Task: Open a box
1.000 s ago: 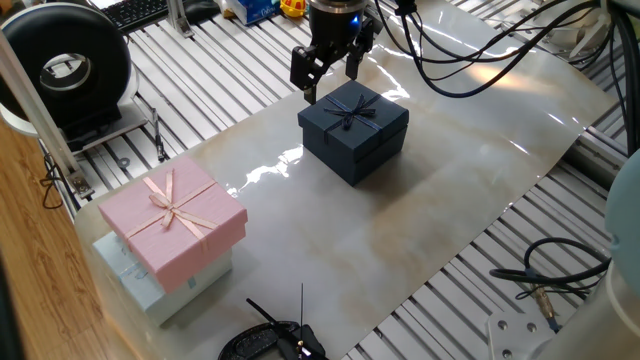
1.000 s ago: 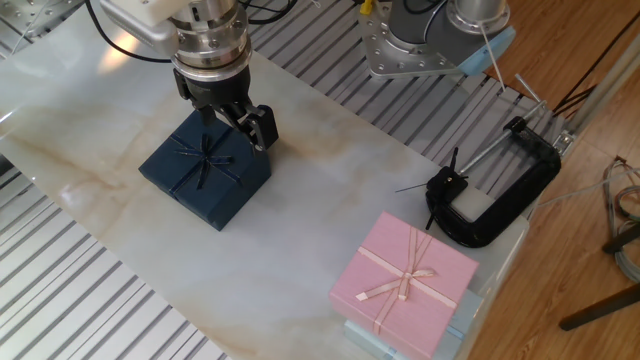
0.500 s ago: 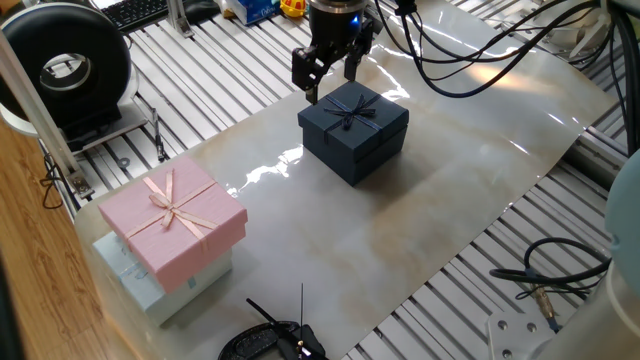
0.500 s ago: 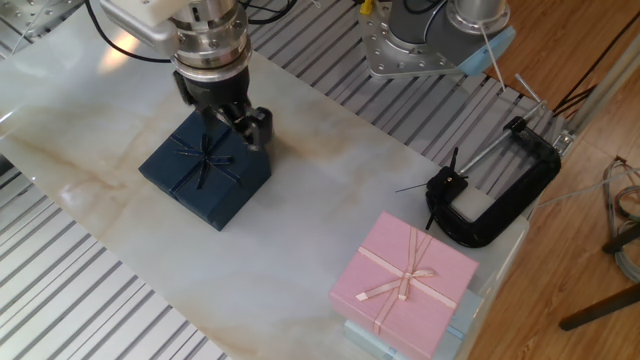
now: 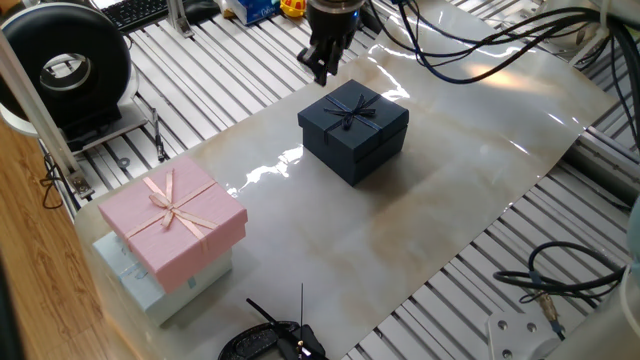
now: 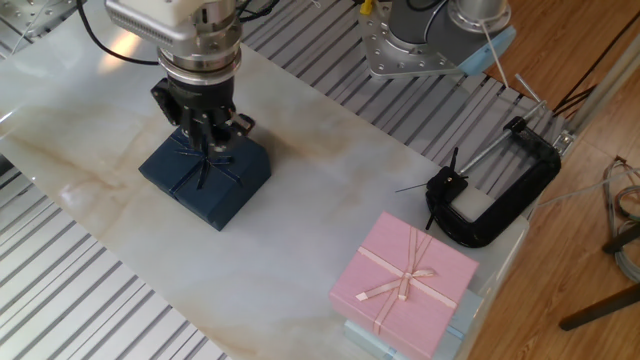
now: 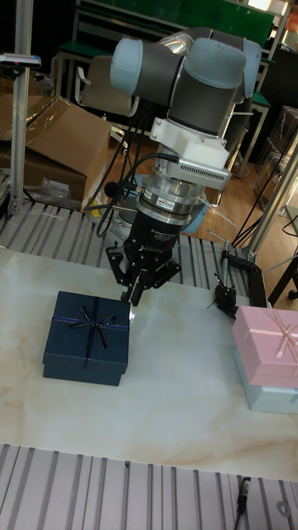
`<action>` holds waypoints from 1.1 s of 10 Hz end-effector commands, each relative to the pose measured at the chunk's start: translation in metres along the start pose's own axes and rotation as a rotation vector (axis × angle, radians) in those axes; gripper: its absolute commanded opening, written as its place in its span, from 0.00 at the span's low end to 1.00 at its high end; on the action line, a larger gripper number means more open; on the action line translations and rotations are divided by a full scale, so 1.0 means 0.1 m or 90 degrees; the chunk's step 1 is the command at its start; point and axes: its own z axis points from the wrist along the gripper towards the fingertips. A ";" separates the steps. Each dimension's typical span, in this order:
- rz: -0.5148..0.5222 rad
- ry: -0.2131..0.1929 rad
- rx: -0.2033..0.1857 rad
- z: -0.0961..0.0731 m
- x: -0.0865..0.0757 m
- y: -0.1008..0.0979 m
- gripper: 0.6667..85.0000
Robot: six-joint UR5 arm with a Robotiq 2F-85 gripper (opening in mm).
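Observation:
The box [image 5: 352,128] is a dark navy cube with a matching ribbon bow, and its lid is on. It stands on the pale marble mat, also visible in the other fixed view as the box [image 6: 215,185] and in the tall view as the box [image 7: 87,335]. My gripper [image 5: 322,62] hangs just above the box's far edge. In the other fixed view the gripper [image 6: 205,125] is over the lid's rear half, fingers closed and holding nothing. The tall view puts the gripper [image 7: 141,281] above the box's upper right corner.
A pink box [image 5: 175,215] with a pink bow sits on a pale mint box [image 5: 140,275] at the mat's corner. A black clamp [image 6: 490,195] lies beside them. A black round device [image 5: 65,65] stands off the mat. Cables hang behind the arm.
The gripper has turned about its vertical axis, shifting over the lid's edge. The box has not moved and its lid stays on.

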 end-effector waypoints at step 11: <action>0.021 0.018 -0.004 -0.03 0.03 0.04 0.01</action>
